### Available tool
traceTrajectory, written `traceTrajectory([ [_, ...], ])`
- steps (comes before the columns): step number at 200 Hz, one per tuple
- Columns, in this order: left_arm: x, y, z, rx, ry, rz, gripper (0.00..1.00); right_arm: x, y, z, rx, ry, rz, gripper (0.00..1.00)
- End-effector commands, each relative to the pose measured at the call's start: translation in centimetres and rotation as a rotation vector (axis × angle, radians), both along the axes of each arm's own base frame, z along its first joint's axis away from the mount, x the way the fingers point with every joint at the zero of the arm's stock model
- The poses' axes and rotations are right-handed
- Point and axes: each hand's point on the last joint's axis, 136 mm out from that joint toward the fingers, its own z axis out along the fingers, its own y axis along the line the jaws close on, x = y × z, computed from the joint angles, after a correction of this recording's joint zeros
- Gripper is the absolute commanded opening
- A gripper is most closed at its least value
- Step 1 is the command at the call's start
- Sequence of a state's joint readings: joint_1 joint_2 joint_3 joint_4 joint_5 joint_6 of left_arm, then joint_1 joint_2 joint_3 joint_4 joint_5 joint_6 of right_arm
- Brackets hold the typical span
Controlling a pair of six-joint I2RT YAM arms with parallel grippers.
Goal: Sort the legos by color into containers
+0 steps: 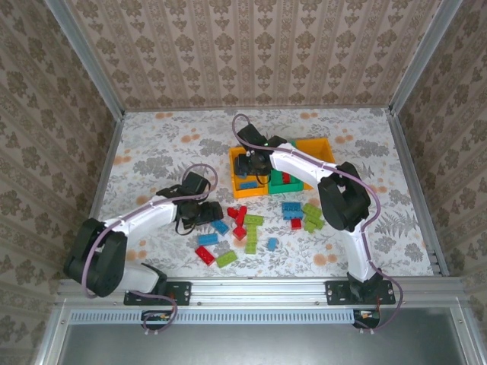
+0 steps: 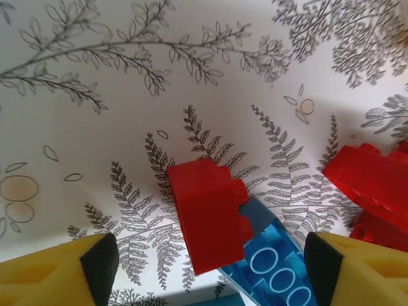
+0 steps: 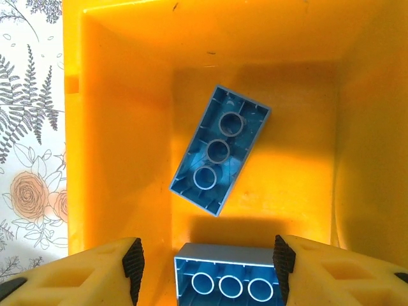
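Observation:
Red, blue and light green legos lie scattered in front of the containers: a left orange bin (image 1: 237, 188), a green bin (image 1: 274, 188) and a right orange bin (image 1: 318, 147). My left gripper (image 1: 207, 214) (image 2: 207, 271) is low over the table and open. A red brick (image 2: 210, 213) leaning on an upturned blue brick (image 2: 274, 271) lies between its pads (image 2: 100, 262). My right gripper (image 1: 247, 166) (image 3: 207, 268) hangs open inside the left orange bin (image 3: 115, 127). Between its fingers is an upturned blue brick (image 3: 226, 277), with a clear gap on the left side. Another blue brick (image 3: 220, 150) lies farther in.
Red bricks (image 1: 286, 179) sit in the green bin. Loose bricks include red (image 1: 239, 217), green (image 1: 312, 215), blue (image 1: 292, 209) and a red one (image 1: 204, 254) near the front. More red bricks (image 2: 373, 182) lie right of my left gripper. Metal frame posts border the table.

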State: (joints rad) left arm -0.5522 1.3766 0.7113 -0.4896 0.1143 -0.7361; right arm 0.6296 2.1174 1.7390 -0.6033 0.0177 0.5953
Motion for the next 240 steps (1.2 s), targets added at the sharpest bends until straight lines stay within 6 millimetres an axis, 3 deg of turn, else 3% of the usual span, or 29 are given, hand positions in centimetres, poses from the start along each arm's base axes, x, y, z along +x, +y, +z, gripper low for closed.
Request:
traceTrajectory([
  [1,0.1,-1.0,0.3,-0.024,0.026,-0.001,0.78,-0.4,0.3,3.1,0.041,-0.051,0.012,0.61],
  [73,0.6,-0.2,0.1,0.0,0.014,0.056,0.74,-1.8,-1.5,6.0,0.046,-0.115,0.0,0.65],
  [156,1.2,0.8,0.0,-0.012,-0.016,0.152,0.74,-4.8,-4.7,6.4,0.006,-0.139,-0.024,0.65],
  [240,1.6,0.5,-0.6,-0.007,-0.014,0.124,0.55,-6.9,-9.2,6.5,-0.098,-0.159,-0.084,0.68],
])
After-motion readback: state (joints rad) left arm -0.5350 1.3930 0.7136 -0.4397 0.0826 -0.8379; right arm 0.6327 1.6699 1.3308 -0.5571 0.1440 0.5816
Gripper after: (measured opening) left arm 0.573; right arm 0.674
